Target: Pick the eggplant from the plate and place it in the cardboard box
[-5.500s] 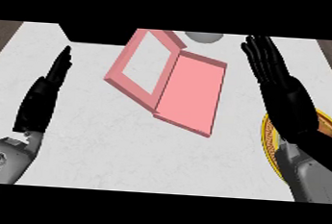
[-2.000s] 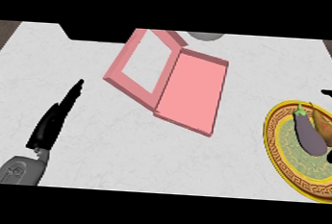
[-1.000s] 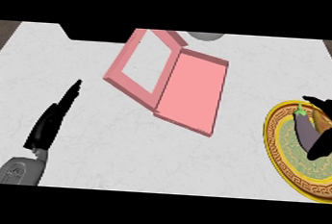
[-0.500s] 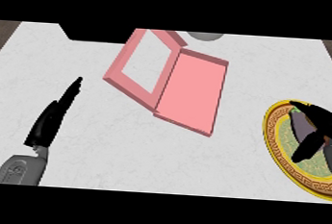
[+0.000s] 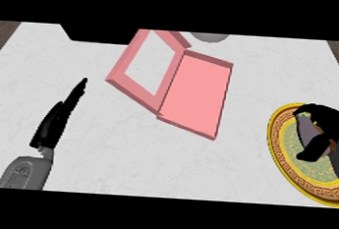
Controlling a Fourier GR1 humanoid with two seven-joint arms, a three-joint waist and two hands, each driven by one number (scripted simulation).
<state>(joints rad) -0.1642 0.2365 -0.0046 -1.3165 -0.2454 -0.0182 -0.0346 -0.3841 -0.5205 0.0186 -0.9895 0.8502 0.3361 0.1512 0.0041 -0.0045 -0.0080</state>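
Only the head view to go on, so here's what it shows. The right hand (image 5: 330,131) is down over the plate (image 5: 282,158) at the right edge of the counter (image 5: 127,148), fingers and thumb curled around the eggplant (image 5: 307,131). Just a purplish sliver of it shows between them, so I'd call it clamped on, but how well seated it is I can't tell.

What could go wrong: most of the eggplant is hidden under the hand, and if the hold is only on one end, it could swing or slip out when lifted. It's a smooth, rounded thing by the look of it, so that seems like the main risk to me. The plate could also get nudged, since the hand sits right on top of it.

The pink cardboard box (image 5: 195,96) lies open, well apart to the left of the plate, with its lid flap tipped up on the far side. Carrying in low could clip its near wall.

The left hand (image 5: 58,119) rests at the left with straight fingers, holding nothing.
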